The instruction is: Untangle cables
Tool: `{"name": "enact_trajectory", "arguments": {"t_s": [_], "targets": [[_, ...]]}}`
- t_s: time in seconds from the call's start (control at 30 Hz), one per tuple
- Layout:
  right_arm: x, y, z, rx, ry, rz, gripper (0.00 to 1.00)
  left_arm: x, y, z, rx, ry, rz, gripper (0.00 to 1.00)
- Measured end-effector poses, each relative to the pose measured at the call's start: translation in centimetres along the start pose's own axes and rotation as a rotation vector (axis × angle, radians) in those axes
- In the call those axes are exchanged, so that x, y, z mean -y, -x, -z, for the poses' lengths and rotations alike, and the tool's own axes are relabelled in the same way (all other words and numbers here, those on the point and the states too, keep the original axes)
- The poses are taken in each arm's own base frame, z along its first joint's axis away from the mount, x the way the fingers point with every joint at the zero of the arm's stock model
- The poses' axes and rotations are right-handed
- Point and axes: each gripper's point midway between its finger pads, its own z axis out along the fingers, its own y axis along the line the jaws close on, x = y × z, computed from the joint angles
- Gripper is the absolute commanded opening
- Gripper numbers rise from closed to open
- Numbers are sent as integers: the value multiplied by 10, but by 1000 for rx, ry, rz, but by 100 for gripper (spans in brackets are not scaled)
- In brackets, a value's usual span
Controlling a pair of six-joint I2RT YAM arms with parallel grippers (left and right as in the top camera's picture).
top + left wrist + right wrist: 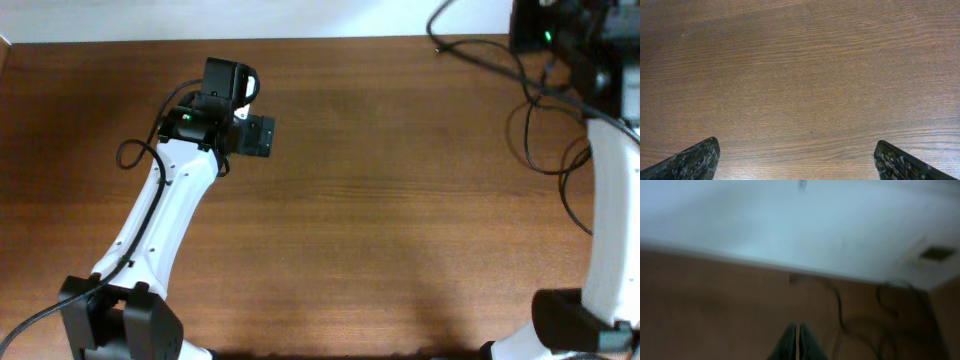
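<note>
Thin black cables (483, 52) lie at the table's far right corner. One small plug end (437, 47) points left, and loops (545, 150) trail beside the right arm. In the blurred right wrist view the cables (840, 311) curve over the wood to the right of my fingers. My right gripper (796, 332) is shut with nothing visible between the fingers. Its wrist (560, 35) sits at the far right edge. My left gripper (797, 157) is open and empty over bare wood, and in the overhead view (256, 135) it is far left of the cables.
The wooden table (380, 220) ends at a white wall (790, 225) along the far edge. The left arm (165, 215) slants up from the near left. The right arm (610, 230) stands along the right edge, with its own thicker wires mixed near the cables.
</note>
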Motion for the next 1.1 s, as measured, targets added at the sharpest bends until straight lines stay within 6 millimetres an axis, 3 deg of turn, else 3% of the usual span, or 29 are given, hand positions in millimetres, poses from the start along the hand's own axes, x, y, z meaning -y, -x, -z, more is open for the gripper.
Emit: {"name": "enact_trajectory", "arguments": {"t_s": [0.17,0.2,0.33,0.87,0.97,1.1], "targets": [[-4,-102,28,-430,23,161,4,0,0,-1,-2,0,-27,99],[-3,-108,29,-457,23,170,14,0,0,-1,-2,0,-35,99],[1,-106,28,-452,2,189,99,0,0,-1,-2,0,-49,99],[1,-106,28,-453,-1,190,99,0,-1,-1,-3,0,-53,99],[1,-106,28,-453,-2,190,99,2,-12,0,-51,-13,-62,99],[1,-106,28,-452,-2,190,99,5,15,0,61,-27,-41,99]]}}
